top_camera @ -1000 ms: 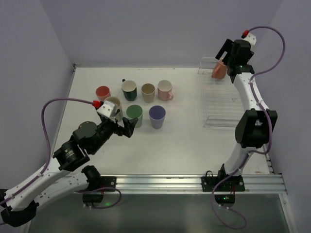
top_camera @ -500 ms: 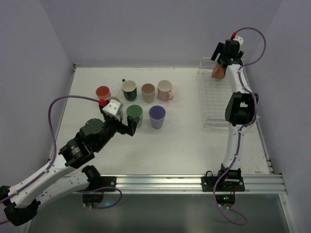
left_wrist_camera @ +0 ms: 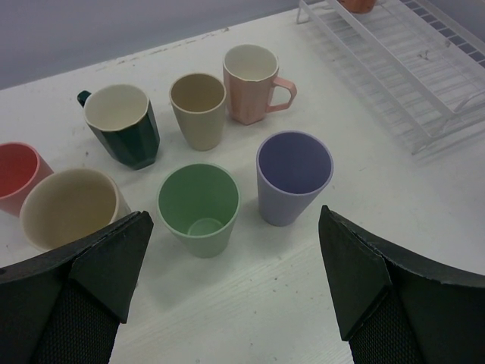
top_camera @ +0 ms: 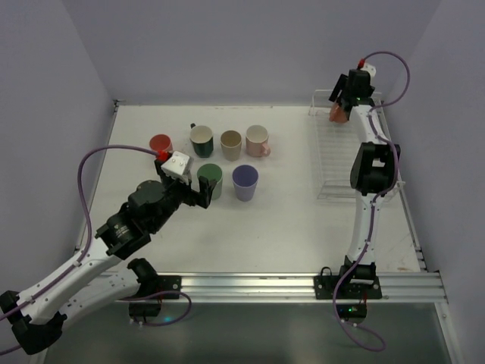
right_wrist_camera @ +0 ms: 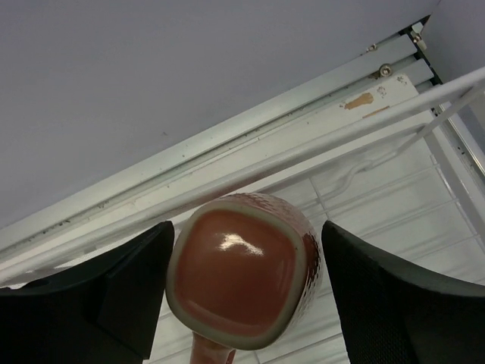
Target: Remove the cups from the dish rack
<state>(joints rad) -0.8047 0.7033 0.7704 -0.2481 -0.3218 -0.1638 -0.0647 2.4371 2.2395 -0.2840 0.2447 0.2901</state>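
Note:
The salmon cup (right_wrist_camera: 235,280) stands upside down at the far end of the white dish rack (top_camera: 341,168), its base toward the right wrist camera. My right gripper (right_wrist_camera: 248,227) straddles it, one finger against each side; from above the gripper (top_camera: 342,108) sits over this cup (top_camera: 337,114). On the table left of the rack stand the red (top_camera: 161,143), dark green (top_camera: 201,140), tan (top_camera: 231,142), pink (top_camera: 258,140), cream (left_wrist_camera: 70,206), light green (left_wrist_camera: 198,206) and lavender (left_wrist_camera: 294,176) cups. My left gripper (left_wrist_camera: 235,214) hovers open just in front of them, holding nothing.
The rack (left_wrist_camera: 413,83) holds no other cup that I can see. A back wall and a metal rail (right_wrist_camera: 227,144) run right behind the salmon cup. The side wall is near the rack on the right.
The right arm stretched to the rack's far end and its fingers closed in on the salmon cup. The left arm crept slightly toward the cups on the table, still open.

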